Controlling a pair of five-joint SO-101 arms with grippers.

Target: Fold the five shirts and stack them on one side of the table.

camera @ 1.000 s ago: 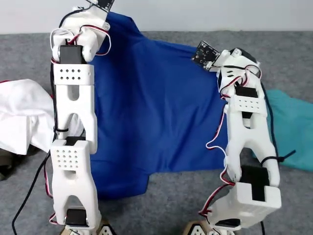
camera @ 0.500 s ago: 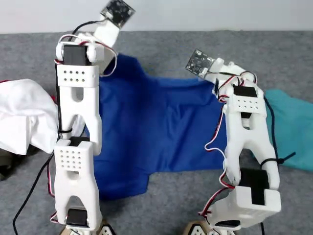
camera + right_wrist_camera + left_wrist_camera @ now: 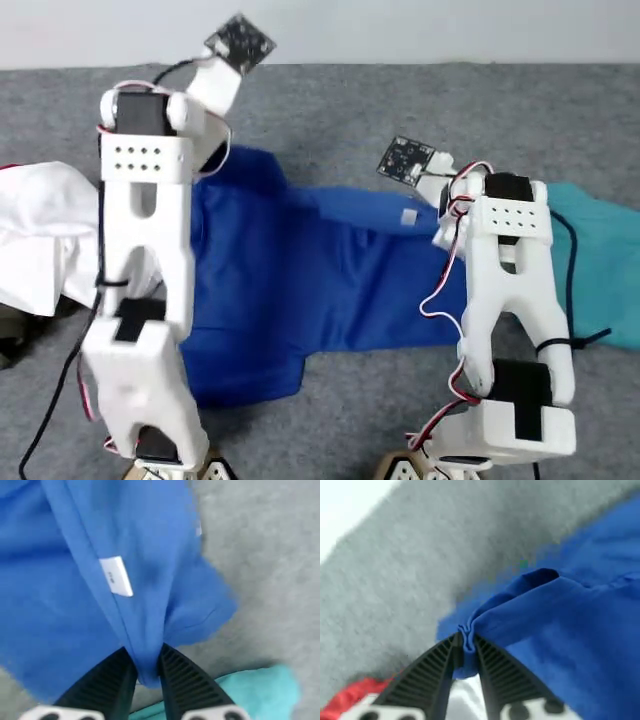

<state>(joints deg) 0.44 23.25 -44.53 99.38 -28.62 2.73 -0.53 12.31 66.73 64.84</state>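
A blue shirt lies spread on the grey table, its far edge folded toward the near side. My left gripper is shut on a bunched fold of the blue shirt at its far left corner. My right gripper is shut on the blue shirt at its far right edge, near a white label. A white shirt lies at the left of the table. A teal shirt lies at the right, and a teal shirt edge shows beside the right gripper.
A bit of red cloth peeks out beside the white shirt. Bare grey table runs along the far side, up to a white wall. A dark cable trails at the near left.
Both grippers have pulled the shirt's far edge toward the near side, folding it over. The far strip of table that the shirt covered is now bare.
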